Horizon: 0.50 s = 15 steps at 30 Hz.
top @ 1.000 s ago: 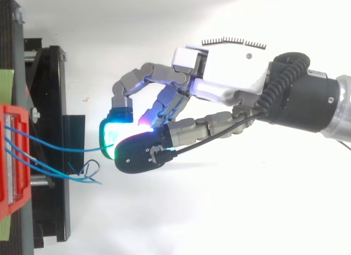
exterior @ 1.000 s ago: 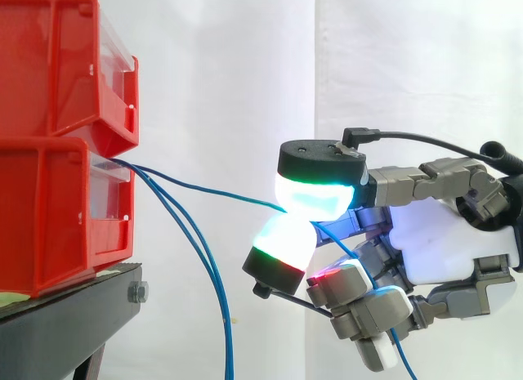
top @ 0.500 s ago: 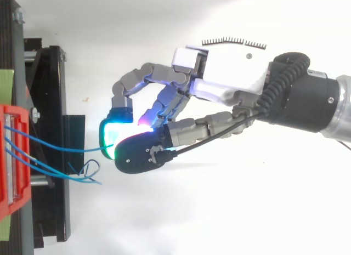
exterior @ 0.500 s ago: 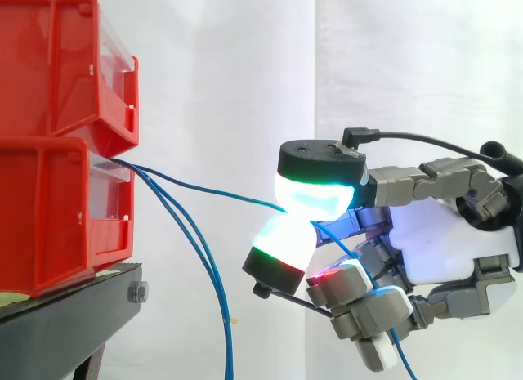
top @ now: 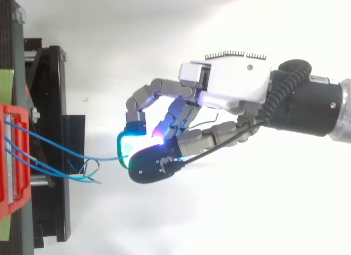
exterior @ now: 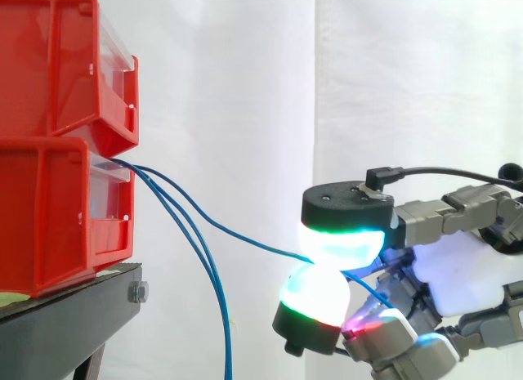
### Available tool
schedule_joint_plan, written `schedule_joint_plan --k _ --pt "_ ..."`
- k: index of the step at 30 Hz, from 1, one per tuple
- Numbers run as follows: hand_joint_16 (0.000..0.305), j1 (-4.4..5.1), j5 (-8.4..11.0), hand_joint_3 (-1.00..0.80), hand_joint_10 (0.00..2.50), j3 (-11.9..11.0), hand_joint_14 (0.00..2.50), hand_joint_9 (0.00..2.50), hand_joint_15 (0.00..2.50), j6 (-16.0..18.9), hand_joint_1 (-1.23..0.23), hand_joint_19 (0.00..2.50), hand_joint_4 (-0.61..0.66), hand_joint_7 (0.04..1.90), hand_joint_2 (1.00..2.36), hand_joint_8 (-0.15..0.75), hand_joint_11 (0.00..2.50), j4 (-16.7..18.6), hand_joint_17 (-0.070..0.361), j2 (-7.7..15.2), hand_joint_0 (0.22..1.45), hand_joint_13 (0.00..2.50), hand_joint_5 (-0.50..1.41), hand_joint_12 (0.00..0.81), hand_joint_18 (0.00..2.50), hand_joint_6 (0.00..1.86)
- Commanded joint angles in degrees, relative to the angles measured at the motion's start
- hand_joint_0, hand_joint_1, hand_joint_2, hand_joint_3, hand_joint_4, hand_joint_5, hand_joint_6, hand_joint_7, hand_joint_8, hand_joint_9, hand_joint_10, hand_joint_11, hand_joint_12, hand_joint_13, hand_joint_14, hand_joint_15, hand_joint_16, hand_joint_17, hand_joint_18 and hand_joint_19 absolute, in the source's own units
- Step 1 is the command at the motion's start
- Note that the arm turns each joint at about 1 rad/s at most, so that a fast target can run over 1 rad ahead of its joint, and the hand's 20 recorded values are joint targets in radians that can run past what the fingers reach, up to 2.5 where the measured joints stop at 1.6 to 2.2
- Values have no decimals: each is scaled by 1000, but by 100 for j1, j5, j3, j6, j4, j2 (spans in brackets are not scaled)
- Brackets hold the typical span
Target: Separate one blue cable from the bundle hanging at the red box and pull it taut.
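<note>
Between two glowing fingertip pads (exterior: 341,241) of the hand (exterior: 466,274), low at the right of the side view, one blue cable (exterior: 245,235) is pinched. The thumb and one finger are curled towards each other, so that an upper pad, green and cyan under a black cap, is pressed down on a lower pad of like colours, and the cable is caught where the two meet. The remaining fingers are bent inward beneath the palm, with magenta and blue glows at their tips; nothing is seen to be held by them. Past the pinch, a short length of the same cable is seen running on towards the palm.

From the pinch the held cable is led up and to the left, in a shallow sagging curve and not a straight line, to the front of the lower red bin (exterior: 49,208), where it comes out under the upper red bin (exterior: 49,61). From the same spot the other blue cables (exterior: 226,331) are let fall in a steep arc, well apart from the hand, and are cut off by the lower edge of the view. Both bins are carried on the black stand (exterior: 65,315), before the white curtain (exterior: 245,86).

Seen from above, the hand (top: 236,85) is reached in from the right, its pinching pads held clear of the stand.
</note>
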<state>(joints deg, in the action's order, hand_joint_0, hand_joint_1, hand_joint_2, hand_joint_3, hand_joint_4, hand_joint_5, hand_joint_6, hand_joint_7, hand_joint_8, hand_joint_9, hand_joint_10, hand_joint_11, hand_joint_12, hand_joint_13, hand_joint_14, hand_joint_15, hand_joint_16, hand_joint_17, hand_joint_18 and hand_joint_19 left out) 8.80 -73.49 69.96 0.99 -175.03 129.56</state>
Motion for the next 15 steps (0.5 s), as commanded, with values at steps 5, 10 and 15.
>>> schedule_joint_plan --k 5,10,15 --pt "42 8 -323 -12 12 0 12 1053 1559 -2 -737 934 -58 1268 1024 294 1320 -49 94 -1 670 1152 -207 331 874 914" --pt "41 -1 -332 -10 11 0 12 1053 1560 -11 -736 943 -58 1268 1024 294 1319 74 93 -1 669 1152 -207 325 871 914" --pt "41 -36 -341 -10 12 132 12 1053 1562 -11 -737 946 -58 1268 1025 294 1318 127 92 -151 669 1151 -206 331 868 914"
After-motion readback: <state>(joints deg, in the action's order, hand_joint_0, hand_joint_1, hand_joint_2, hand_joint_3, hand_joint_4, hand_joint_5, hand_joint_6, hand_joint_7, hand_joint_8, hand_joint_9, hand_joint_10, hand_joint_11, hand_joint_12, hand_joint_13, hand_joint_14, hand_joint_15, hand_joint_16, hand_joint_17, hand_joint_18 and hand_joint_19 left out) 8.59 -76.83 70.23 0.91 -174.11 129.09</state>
